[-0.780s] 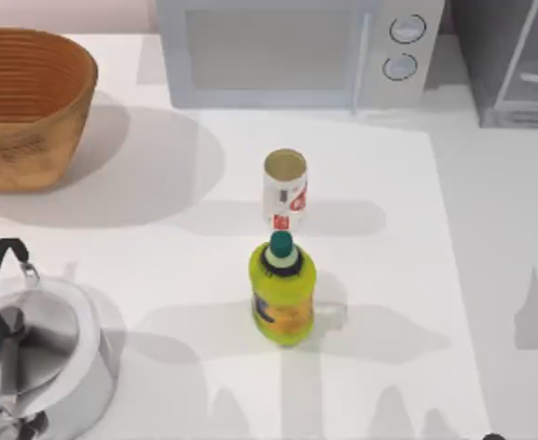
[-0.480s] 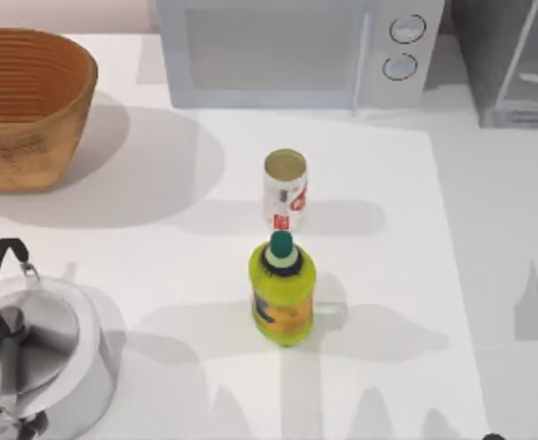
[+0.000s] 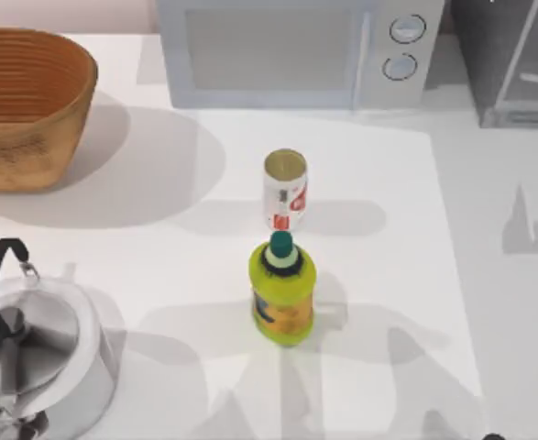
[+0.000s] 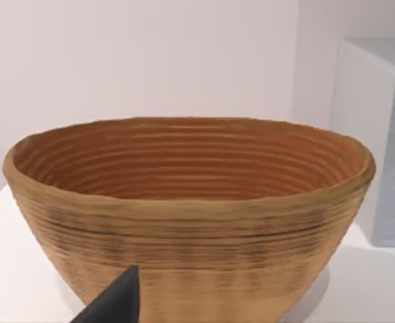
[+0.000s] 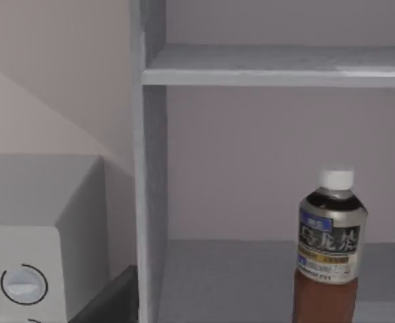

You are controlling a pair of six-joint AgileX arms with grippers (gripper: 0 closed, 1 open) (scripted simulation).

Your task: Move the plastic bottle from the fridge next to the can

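- Jaw states: you cannot tell for either arm.
- Your plastic bottle [image 5: 328, 259] stands upright inside the fridge [image 5: 264, 74].
- Since earlier, arm shadows shifted; the can [image 3: 284, 190] stays put.

Slim plastic bottle [image 5: 327, 256]: dark reddish-brown liquid, white cap, grey-blue label with pale lettering, on the shelf of a grey metal fridge [image 5: 251, 64] with pale-framed see-through door. Small white can [image 3: 284, 191] with red markings and pale gold top; fat yellow-green bottle [image 3: 282, 291] with teal cap and orange label patch. Ribbed tan-brown woven basket [image 3: 26, 105], white microwave [image 3: 296, 50] with two round dials, silver kettle [image 3: 39, 353] with black handle, white table [image 3: 378, 312].
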